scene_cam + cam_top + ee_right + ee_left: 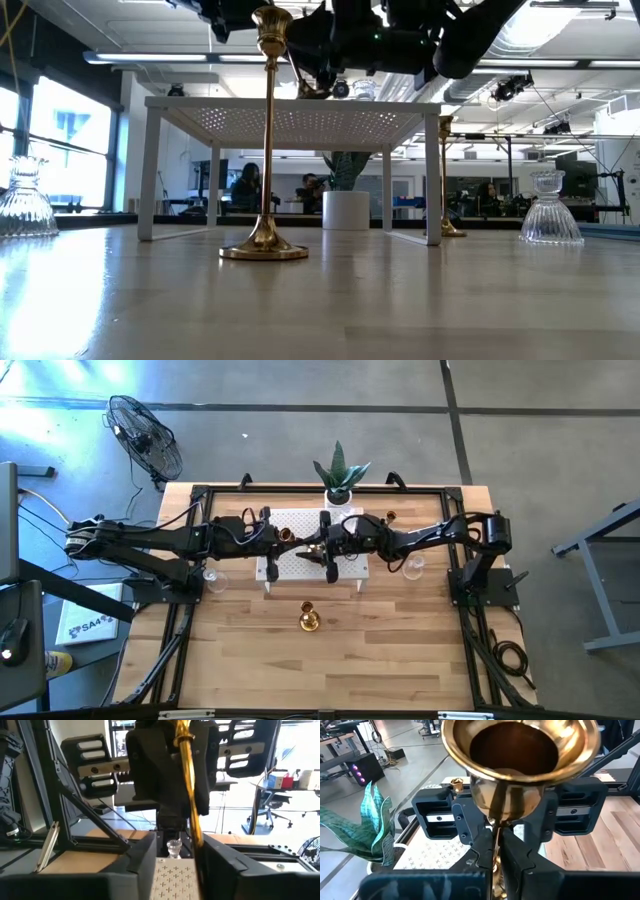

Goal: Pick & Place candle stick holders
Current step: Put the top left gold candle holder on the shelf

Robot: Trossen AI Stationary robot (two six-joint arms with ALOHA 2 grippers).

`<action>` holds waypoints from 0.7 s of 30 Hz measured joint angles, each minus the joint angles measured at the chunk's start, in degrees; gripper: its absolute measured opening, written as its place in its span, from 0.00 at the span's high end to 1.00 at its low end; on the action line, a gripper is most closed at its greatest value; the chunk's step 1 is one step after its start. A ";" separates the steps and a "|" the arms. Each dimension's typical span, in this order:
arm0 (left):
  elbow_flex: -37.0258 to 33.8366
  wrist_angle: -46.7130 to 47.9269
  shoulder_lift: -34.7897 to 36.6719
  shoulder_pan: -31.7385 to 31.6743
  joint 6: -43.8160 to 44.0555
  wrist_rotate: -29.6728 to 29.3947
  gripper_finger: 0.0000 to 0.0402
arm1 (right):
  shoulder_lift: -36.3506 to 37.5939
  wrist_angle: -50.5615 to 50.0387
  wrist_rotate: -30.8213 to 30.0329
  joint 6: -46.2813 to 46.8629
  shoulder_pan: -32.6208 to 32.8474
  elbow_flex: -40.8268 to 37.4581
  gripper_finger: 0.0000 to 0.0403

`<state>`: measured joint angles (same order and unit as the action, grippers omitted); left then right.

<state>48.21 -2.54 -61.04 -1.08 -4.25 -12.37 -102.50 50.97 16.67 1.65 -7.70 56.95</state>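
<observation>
Both grippers meet above a white perforated stand. My left gripper is shut on a shiny gold holder. The holder's flared base points toward my right gripper. My right gripper is open, with its fingers on either side of the stem. The stem passes between them, close to one finger. A second gold holder stands upright on its base on the near table. A third stands by the stand's far right. Clear glass holders stand at the left and at the right. My left gripper pinches the gold holder's slim stem between its two fingers. It comes roughly level from the table's left, with the fingers lying along the stem. The holder is lifted clear above the stand, base away from the gripper.
A green plant in a white pot stands at the far edge behind the stand. The dark frame rails run along both table sides. A fan stands on the floor at the far left.
</observation>
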 joint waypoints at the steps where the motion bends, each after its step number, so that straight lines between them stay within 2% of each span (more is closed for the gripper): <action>1: 0.00 0.15 0.00 -0.02 0.03 -0.04 0.99 | 0.02 -0.56 0.08 -0.02 0.00 0.00 0.65; 7: 0.00 2.07 0.82 -0.02 1.16 -0.12 0.99 | 1.96 -6.09 0.18 -1.30 0.08 -0.11 0.47; 10: 0.00 3.48 2.29 -0.04 1.49 0.31 0.99 | 3.71 -8.92 -2.26 -3.67 0.70 -0.11 0.42; 16: 0.00 6.82 5.98 0.00 1.88 0.44 0.99 | 7.53 -14.61 -9.68 -12.01 3.94 -0.12 0.39; 21: 0.13 10.78 8.77 -0.04 2.97 -0.45 0.99 | 11.07 -19.19 -14.53 -15.20 7.37 -0.13 0.39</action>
<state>48.34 8.23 -52.27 -1.13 -1.28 -12.82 -91.43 31.78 2.14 -13.55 -0.33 56.82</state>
